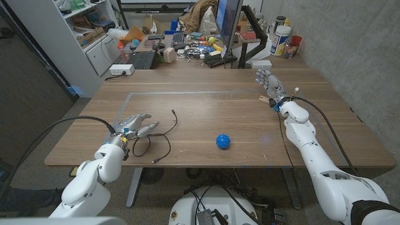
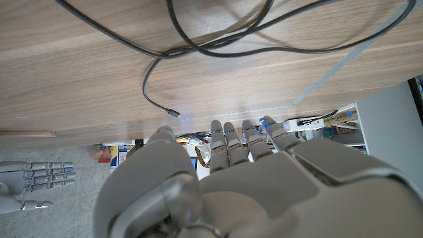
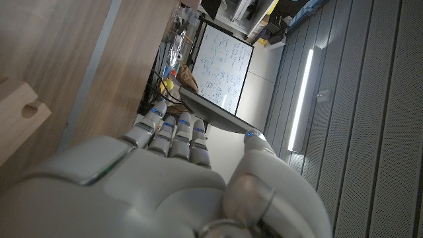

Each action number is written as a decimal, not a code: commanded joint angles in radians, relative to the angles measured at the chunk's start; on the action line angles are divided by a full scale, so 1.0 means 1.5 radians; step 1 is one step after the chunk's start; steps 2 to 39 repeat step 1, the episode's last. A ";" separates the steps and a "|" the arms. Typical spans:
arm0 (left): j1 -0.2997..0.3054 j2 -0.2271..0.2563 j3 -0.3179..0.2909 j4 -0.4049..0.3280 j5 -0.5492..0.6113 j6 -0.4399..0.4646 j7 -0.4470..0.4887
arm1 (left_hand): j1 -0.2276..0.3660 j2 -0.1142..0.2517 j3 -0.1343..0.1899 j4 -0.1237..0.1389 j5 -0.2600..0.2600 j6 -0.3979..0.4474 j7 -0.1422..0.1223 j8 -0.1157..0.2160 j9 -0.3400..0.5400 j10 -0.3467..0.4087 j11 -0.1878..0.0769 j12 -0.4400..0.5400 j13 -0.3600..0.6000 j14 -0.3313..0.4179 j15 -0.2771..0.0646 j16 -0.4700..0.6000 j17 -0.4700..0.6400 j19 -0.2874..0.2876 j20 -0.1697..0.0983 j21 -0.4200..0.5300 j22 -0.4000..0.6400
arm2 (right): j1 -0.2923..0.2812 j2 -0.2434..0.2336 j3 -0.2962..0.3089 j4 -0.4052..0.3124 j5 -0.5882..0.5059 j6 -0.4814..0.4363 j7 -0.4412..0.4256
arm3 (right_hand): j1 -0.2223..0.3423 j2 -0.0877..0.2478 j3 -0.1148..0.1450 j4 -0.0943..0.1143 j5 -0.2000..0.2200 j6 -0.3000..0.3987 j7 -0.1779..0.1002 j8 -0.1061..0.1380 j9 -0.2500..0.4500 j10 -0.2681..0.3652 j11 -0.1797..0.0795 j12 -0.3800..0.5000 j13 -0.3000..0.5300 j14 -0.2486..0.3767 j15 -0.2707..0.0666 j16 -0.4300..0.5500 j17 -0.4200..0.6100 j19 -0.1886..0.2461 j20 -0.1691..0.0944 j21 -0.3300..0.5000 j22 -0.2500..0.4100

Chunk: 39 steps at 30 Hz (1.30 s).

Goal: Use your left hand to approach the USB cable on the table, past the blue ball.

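So starting on the left side of the table: the left hand (image 1: 132,125) is already right at the USB cable (image 1: 156,134), fingers stretched out and apart, holding nothing. The cable is a thin black loopy tangle lying on the wood just in front of those fingertips, with one end trailing off toward the far side and ending in a small plug (image 1: 173,112). From the left wrist view you can see the cable (image 2: 198,46) curling over the table ahead of the fingers (image 2: 228,135); I can't tell whether they actually touch it yet, looks like a sliver of gap.

Moving toward the middle, the blue ball (image 1: 223,141) sits near the front edge, well apart from the cable and from the hand. Honestly the hand doesn't have to go around it at all from where it is.

My take on doing this well: keep the palm low, ease forward slowly so the fingers come over the loops rather than shoving them, and aim at the thick bunch of loops, not the stray end.

Far right, the right hand (image 1: 269,82) is parked near the back of the table, fingers relaxed and apart, empty.
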 commanded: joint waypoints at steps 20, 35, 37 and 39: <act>-0.006 0.004 0.004 0.004 -0.007 0.004 0.004 | 0.007 -0.002 0.000 -0.004 0.000 0.007 -0.001 0.000 0.001 0.003 0.001 -0.001 0.003 0.007 -0.008 -0.001 0.003 0.000 0.008 -0.001 0.003 | 0.008 0.000 -0.002 0.009 -0.002 0.000 0.003 | -0.002 -0.004 0.002 -0.002 0.004 0.003 -0.002 0.001 -0.001 0.004 0.000 0.002 0.003 0.006 0.001 0.000 0.002 0.007 0.000 -0.003 0.002; -0.006 0.004 0.004 0.004 -0.007 0.004 0.004 | 0.007 -0.002 0.000 -0.004 0.000 0.007 -0.001 0.000 0.001 0.003 0.001 -0.001 0.003 0.007 -0.008 -0.001 0.003 0.000 0.008 -0.001 0.003 | 0.008 0.000 -0.002 0.009 -0.002 0.000 0.003 | -0.002 -0.004 0.002 -0.002 0.004 0.003 -0.002 0.001 -0.001 0.004 0.000 0.002 0.003 0.006 0.001 0.000 0.002 0.007 0.000 -0.003 0.002; -0.006 0.004 0.004 0.004 -0.007 0.004 0.004 | 0.007 -0.002 0.000 -0.004 0.000 0.007 -0.001 0.000 0.001 0.003 0.001 -0.001 0.003 0.007 -0.008 -0.001 0.003 0.000 0.008 -0.001 0.003 | 0.008 0.000 -0.002 0.009 -0.002 0.000 0.003 | -0.002 -0.004 0.002 -0.002 0.004 0.003 -0.002 0.001 -0.001 0.004 0.000 0.002 0.003 0.006 0.001 0.000 0.002 0.007 0.000 -0.003 0.002; -0.006 0.004 0.004 0.004 -0.007 0.004 0.004 | 0.007 -0.002 0.000 -0.004 0.000 0.007 -0.001 0.000 0.001 0.003 0.001 -0.001 0.003 0.007 -0.008 -0.001 0.003 0.000 0.008 -0.001 0.003 | 0.008 0.000 -0.002 0.009 -0.002 0.000 0.003 | -0.002 -0.004 0.002 -0.002 0.004 0.003 -0.002 0.001 -0.001 0.004 0.000 0.002 0.003 0.006 0.001 0.000 0.002 0.007 0.000 -0.003 0.002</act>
